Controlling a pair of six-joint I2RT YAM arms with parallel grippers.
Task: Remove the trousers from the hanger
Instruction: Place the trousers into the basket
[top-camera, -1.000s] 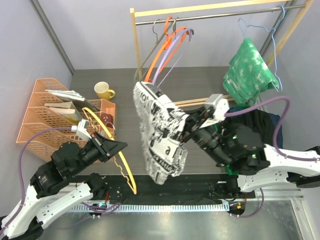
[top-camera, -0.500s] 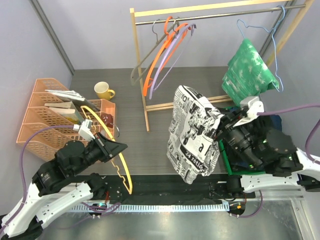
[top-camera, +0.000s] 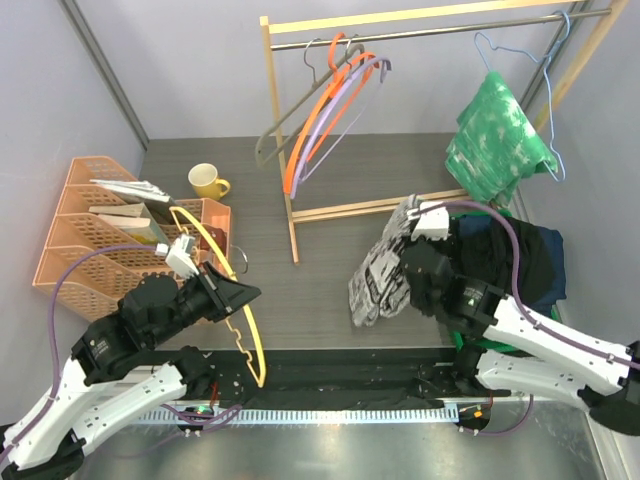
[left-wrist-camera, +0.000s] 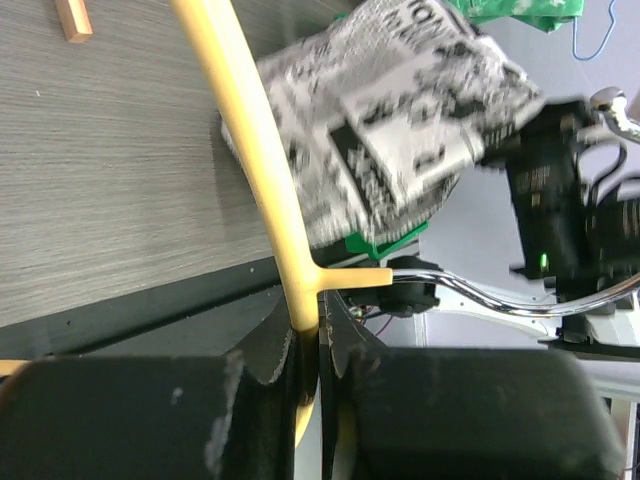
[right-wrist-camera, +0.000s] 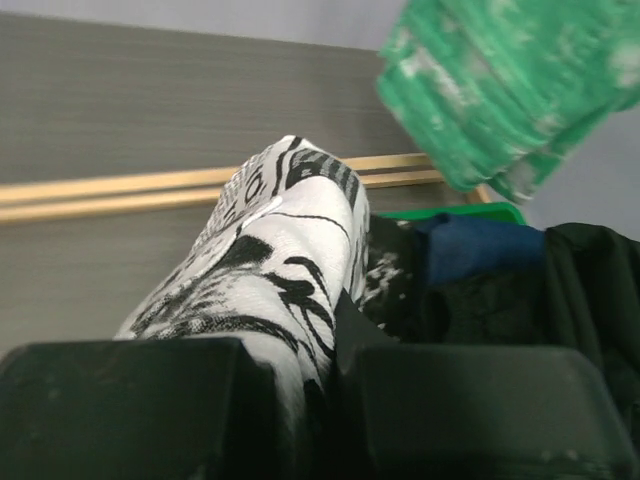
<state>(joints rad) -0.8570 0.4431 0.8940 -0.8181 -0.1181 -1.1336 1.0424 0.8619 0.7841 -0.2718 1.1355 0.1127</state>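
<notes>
Right tool (top-camera: 404, 262) is clenching the newspaper-print trousers (top-camera: 378, 282), which are drooping off its left side over the worktop (top-camera: 300, 300). Just right of it, dark trousers (top-camera: 520, 255) are lying heaped. Beyond it, green-and-white trousers (top-camera: 497, 140) are hanging under the rail (top-camera: 440, 29). Left tool (top-camera: 232, 295), well apart, is pinching a bare yellow hanger (top-camera: 250, 330); jaws tight on its bar.

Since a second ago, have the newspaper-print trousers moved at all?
Yes. The newspaper-print trousers have swung right, away from the rack's wooden post, and sunk lower, toward the dark clothes pile.
</notes>
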